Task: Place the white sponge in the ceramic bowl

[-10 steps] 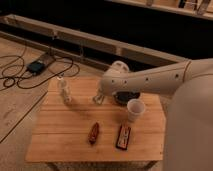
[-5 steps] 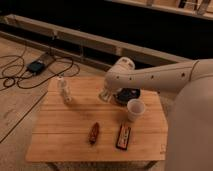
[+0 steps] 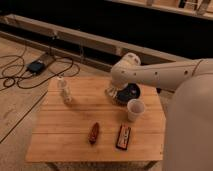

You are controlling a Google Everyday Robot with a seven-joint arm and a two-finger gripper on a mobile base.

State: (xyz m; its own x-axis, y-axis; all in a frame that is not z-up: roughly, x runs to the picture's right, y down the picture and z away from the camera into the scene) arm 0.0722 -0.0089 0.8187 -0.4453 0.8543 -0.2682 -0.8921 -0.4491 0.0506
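Since the earlier frame the arm [image 3: 160, 75] has swung toward the right of the view, carrying the gripper [image 3: 112, 92] from over bare wood to the left rim of the bowl [image 3: 132, 93].

That white arm reaches in from the right, above the far half of the tabletop [image 3: 70, 125], and bends down to the fingers. The fingers are pressed together. A pale bit shows at their tips, and I cannot tell whether it is the sponge or part of the fingers themselves; the sponge cannot be made out apart from them.

The bowl, dark and glossy, sits just right of the fingers, and whether they touch its rim I cannot tell. A white cup [image 3: 135, 109] stands upright just nearer the camera than the bowl, to the fingers' right and apart from them. A pale bottle [image 3: 64, 90] stands upright well to their left. A dark flat packet [image 3: 123, 137] lies well in front of the fingers, near the front edge. A small brown thing [image 3: 93, 133] lies just left of the packet.
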